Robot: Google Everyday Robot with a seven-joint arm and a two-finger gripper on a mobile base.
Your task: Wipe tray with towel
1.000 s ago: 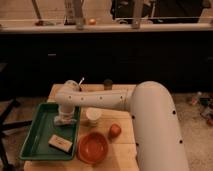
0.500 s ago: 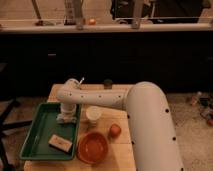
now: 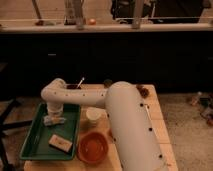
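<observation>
**Gripper pressed on the towel inside the green tray**

A green plastic tray (image 3: 35,145) with a raised rim sits at the lower left of the frame, on the left part of a light wooden table (image 3: 160,127). The robot's thick white arm (image 3: 125,125) rises from the lower middle of the frame, bends left and turns down over the upper part of the tray. At its end the gripper (image 3: 54,116) points straight down into the tray, its fingers pressed together on the towel (image 3: 54,120), a small pale cloth that lies bunched on the tray floor directly beneath it. How much of the cloth is actually pinched between the fingers cannot be made out.

Lower in the same tray, apart from the towel, lies a tan rectangular block (image 3: 60,143), set at a slight angle.

Just right of the tray, near the bottom edge of the frame, stands a round orange bowl (image 3: 93,148). Above it, between the tray and the arm, is a small white cup (image 3: 93,116). At the far side of the table, above the arm's horizontal link, a dark bowl (image 3: 74,87) holds a utensil that leans up to the right. A small dark brown object (image 3: 143,91) rests near the table's upper right corner.

Behind the table runs a long dark counter front, with a brighter ledge across the top of the frame.
</observation>
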